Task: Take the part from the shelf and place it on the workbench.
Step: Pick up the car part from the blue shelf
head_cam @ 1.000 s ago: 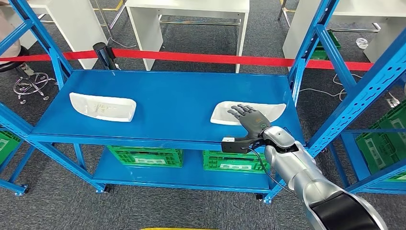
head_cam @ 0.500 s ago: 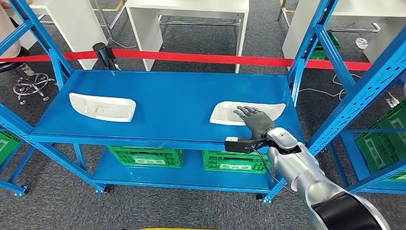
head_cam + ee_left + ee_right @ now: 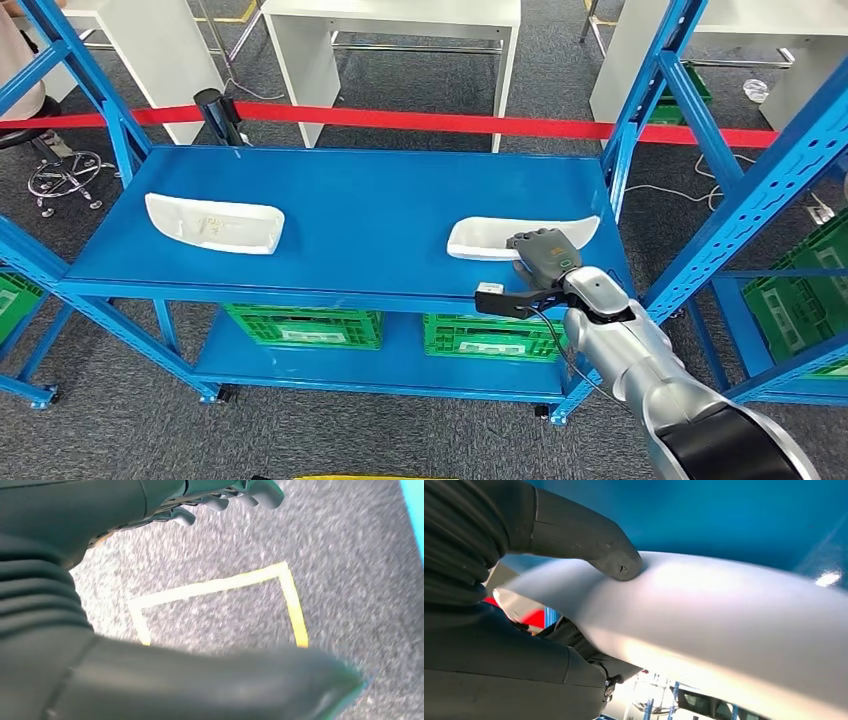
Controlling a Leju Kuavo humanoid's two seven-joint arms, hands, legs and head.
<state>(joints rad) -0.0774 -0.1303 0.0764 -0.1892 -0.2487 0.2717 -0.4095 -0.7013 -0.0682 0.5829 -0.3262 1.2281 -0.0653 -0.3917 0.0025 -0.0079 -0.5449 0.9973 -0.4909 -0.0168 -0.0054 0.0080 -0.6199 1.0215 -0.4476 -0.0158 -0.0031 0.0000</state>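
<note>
Right now the white part lies on the top blue shelf, near its right end and close to the front edge. It is a long, curved shell. Its long side runs left to right across the shelf, not toward the robot.

The right hand sits on the near edge of this part, a bit right of its middle. In the right wrist view the thick thumb presses on the near side of the smooth white part, and the dark fingers seem to curl over its upper rim. So I judge that the hand is holding the part, with the thumb on one face and the fingers on the other. The part looks like it rests on the shelf or is only just off it; I cannot tell which.

The left hand hangs low over grey carpet with a yellow line. Its fingers look loose and hold nothing.

A second white part lies far off at the left end of the shelf, well apart from the right hand.

The right hand is the near one, so it should do the lifting. Because it holds the long part off-centre, the far end might dip when it comes up.
</note>
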